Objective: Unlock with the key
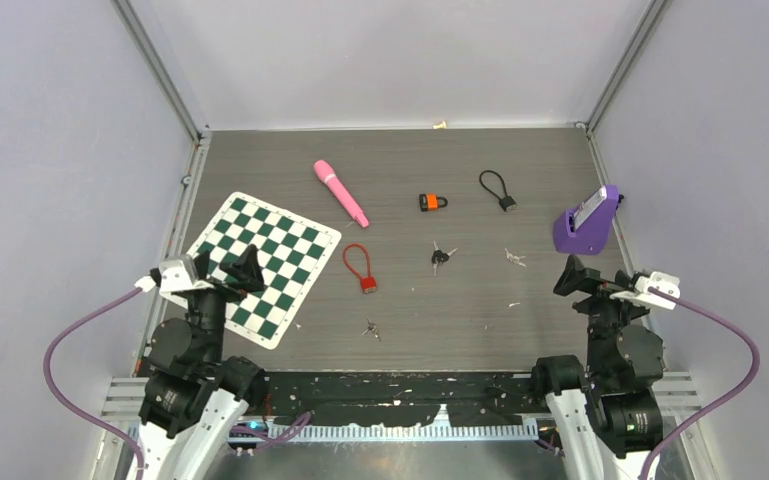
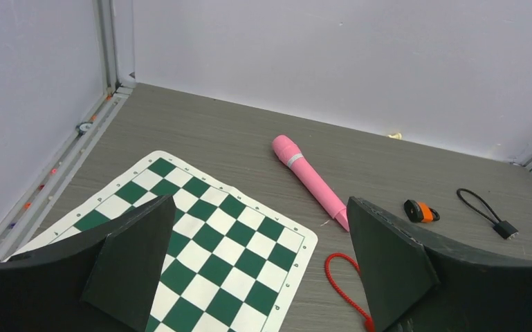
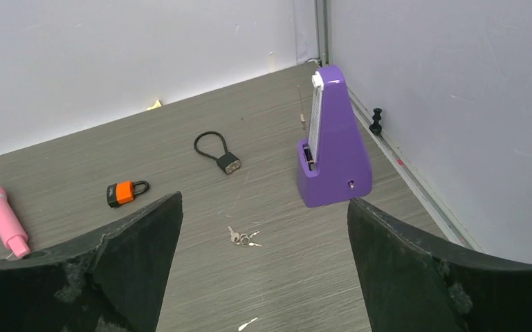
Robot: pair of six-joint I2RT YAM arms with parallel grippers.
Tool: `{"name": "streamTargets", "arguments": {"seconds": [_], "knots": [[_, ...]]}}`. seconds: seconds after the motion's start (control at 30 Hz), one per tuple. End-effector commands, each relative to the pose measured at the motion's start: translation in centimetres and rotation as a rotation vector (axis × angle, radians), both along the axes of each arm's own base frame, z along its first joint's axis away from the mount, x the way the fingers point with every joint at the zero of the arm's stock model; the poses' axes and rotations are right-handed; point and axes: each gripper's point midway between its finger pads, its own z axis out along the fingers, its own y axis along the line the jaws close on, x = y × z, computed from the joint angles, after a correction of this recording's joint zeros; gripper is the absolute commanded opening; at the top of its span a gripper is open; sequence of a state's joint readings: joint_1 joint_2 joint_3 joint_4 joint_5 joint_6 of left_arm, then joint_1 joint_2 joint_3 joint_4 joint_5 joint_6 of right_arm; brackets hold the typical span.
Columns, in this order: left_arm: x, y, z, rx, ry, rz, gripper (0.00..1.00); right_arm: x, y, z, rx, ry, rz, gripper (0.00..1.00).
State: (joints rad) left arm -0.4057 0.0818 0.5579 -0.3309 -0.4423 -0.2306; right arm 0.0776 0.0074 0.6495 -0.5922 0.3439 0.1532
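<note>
Three locks lie on the grey table: an orange padlock (image 1: 432, 202) (image 2: 422, 211) (image 3: 126, 192) at centre back, a black cable lock (image 1: 498, 189) (image 3: 218, 153) to its right, and a red cable lock (image 1: 362, 268) (image 2: 342, 280) nearer the middle. There are three key bunches: black-headed keys (image 1: 440, 256) below the orange padlock, silver keys (image 1: 514, 258) (image 3: 243, 238) to the right, and a small bunch (image 1: 371, 328) near the front. My left gripper (image 1: 235, 272) (image 2: 260, 202) hovers open over the chessboard mat. My right gripper (image 1: 580, 278) (image 3: 265, 200) is open at the right side, empty.
A green and white chessboard mat (image 1: 260, 262) (image 2: 207, 242) lies at the left. A pink cylinder (image 1: 340, 192) (image 2: 310, 181) lies behind it. A purple metronome-shaped box (image 1: 588, 220) (image 3: 332, 145) stands at the right edge. White walls enclose the table on three sides.
</note>
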Motion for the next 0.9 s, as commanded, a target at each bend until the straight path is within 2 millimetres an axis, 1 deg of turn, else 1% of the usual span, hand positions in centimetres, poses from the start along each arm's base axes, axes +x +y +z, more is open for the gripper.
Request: {"name": "streamTargets", "arguments": {"seconds": [0.0, 0.07, 0.1, 0.13, 0.17, 0.2, 0.23, 0.27, 0.3, 0.33, 0.37, 0.4, 0.43, 0.47, 0.5, 0.57, 0.6, 0.63, 0.67, 0.7, 0.73, 0.77, 0.8, 0.83, 0.87], "knots": [[-0.5, -0.2, 1.3, -0.029, -0.041, -0.022, 0.99, 0.8, 1.0, 0.4, 0.000, 0.016, 0.057, 0.95], [-0.8, -0.6, 1.4, -0.038, -0.043, -0.047, 0.99, 1.4, 1.7, 0.1, 0.001, 0.053, 0.092, 0.95], [-0.9, -0.6, 1.5, -0.051, -0.043, -0.052, 0.99, 1.9, 2.0, -0.4, -0.002, 0.092, 0.106, 0.95], [-1.1, -0.6, 1.5, -0.059, -0.041, -0.053, 0.99, 2.1, 2.4, -0.2, -0.002, 0.104, 0.128, 0.95], [-1.2, -0.5, 1.5, -0.063, -0.042, -0.053, 0.99, 2.6, 2.6, -1.0, -0.005, 0.155, 0.140, 0.95], [-1.2, -0.5, 1.5, -0.068, -0.042, -0.051, 0.99, 2.7, 2.9, -0.8, 0.000, 0.166, 0.154, 0.95], [-1.3, -0.4, 1.6, -0.073, -0.041, -0.048, 0.99, 3.2, 3.1, -1.3, 0.007, 0.206, 0.160, 0.95], [-1.4, -0.3, 1.5, -0.075, -0.036, -0.046, 0.99, 3.4, 3.6, -1.1, 0.020, 0.211, 0.184, 0.95], [-1.4, -0.3, 1.5, -0.077, -0.033, -0.045, 0.99, 3.9, 3.9, -1.7, 0.027, 0.248, 0.200, 0.96], [-1.5, -0.3, 1.4, -0.077, -0.027, -0.046, 0.99, 4.1, 4.6, -1.5, 0.049, 0.254, 0.230, 0.95], [-1.5, -0.4, 1.3, -0.077, -0.021, -0.050, 0.99, 4.5, 4.9, -2.2, 0.065, 0.296, 0.238, 0.95], [-1.5, -0.5, 1.2, -0.076, -0.015, -0.055, 0.99, 4.7, 5.4, -2.1, 0.098, 0.303, 0.255, 0.95], [-1.5, -0.7, 1.2, -0.076, -0.008, -0.065, 0.99, 5.3, 5.7, -2.5, 0.124, 0.328, 0.261, 0.95], [-1.5, -0.9, 1.0, -0.075, 0.000, -0.075, 0.99, 5.7, 6.2, -2.9, 0.194, 0.345, 0.258, 0.95], [-1.5, -1.1, 0.8, -0.074, 0.009, -0.089, 0.99, 5.9, 6.7, -3.3, 0.226, 0.359, 0.273, 0.95], [-1.4, -1.7, 0.5, -0.071, 0.029, -0.114, 0.99, 6.3, 8.6, -4.7, 0.291, 0.395, 0.355, 0.95], [-1.4, -1.9, 0.4, -0.066, 0.041, -0.124, 0.99, 6.5, 9.1, -5.2, 0.328, 0.403, 0.374, 0.95], [-1.4, -2.0, 0.3, -0.063, 0.051, -0.133, 0.99, 6.6, 10.3, -6.1, 0.354, 0.411, 0.431, 0.95], [-1.4, -2.2, 0.1, -0.058, 0.062, -0.139, 0.99, 6.6, 11.0, -6.3, 0.365, 0.411, 0.472, 0.95], [-1.4, -2.3, 0.0, -0.055, 0.070, -0.145, 0.99, 6.9, 12.5, -6.2, 0.370, 0.381, 0.566, 0.95], [-1.4, -2.4, -0.1, -0.051, 0.078, -0.150, 0.99, 7.1, 13.1, -6.1, 0.375, 0.363, 0.608, 0.95], [-1.4, -2.5, -0.2, -0.047, 0.085, -0.158, 0.99, 6.8, 14.2, -7.0, 0.393, 0.385, 0.669, 0.95], [-1.4, -2.6, -0.4, -0.042, 0.093, -0.162, 0.99, 7.2, 14.7, -6.9, 0.402, 0.370, 0.699, 0.95], [-1.3, -2.8, -0.7, -0.038, 0.103, -0.168, 0.99, 6.9, 15.4, -7.6, 0.416, 0.389, 0.741, 0.95], [-1.3, -2.8, -0.9, -0.035, 0.113, -0.172, 0.99, 7.2, 15.8, -8.0, 0.424, 0.407, 0.756, 0.95]]}}
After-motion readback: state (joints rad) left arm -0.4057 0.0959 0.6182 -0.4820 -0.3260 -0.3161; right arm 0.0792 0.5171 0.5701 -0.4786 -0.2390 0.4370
